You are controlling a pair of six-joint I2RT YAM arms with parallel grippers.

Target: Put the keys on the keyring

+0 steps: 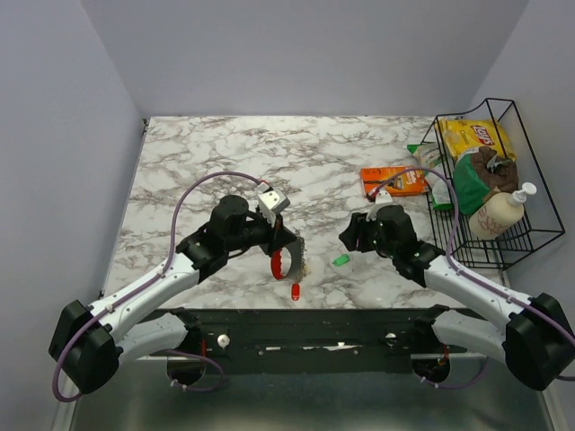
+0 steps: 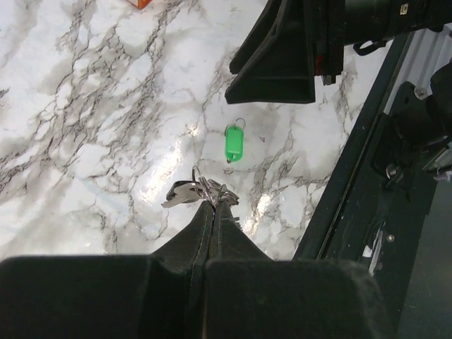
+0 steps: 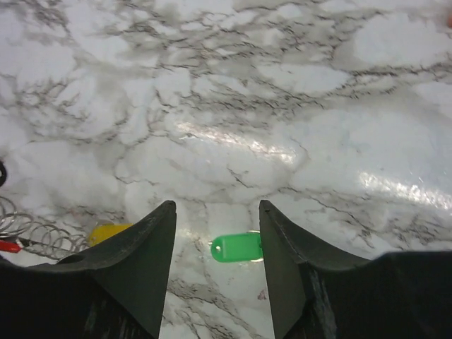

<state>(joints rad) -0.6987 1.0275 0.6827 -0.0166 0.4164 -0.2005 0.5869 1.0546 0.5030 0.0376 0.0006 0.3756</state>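
Pinching one keyring point(image 2: 206, 187), left gripper point(image 2: 214, 206) is clenched; right gripper point(image 3: 217, 212) (released) flanks one green key point(image 3: 236, 248).

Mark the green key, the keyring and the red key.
green key point(image 3: 236, 248): right wrist view, its plastic head.
keyring point(image 2: 210, 189): left wrist view, its metal loops.
red key point(image 1: 295, 291): top external view, its red head.

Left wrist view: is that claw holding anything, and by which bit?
Yes: the left gripper, shut, pinches the keyring by its near edge, with a silver key on it. The right gripper, open over the green key, holds nothing.
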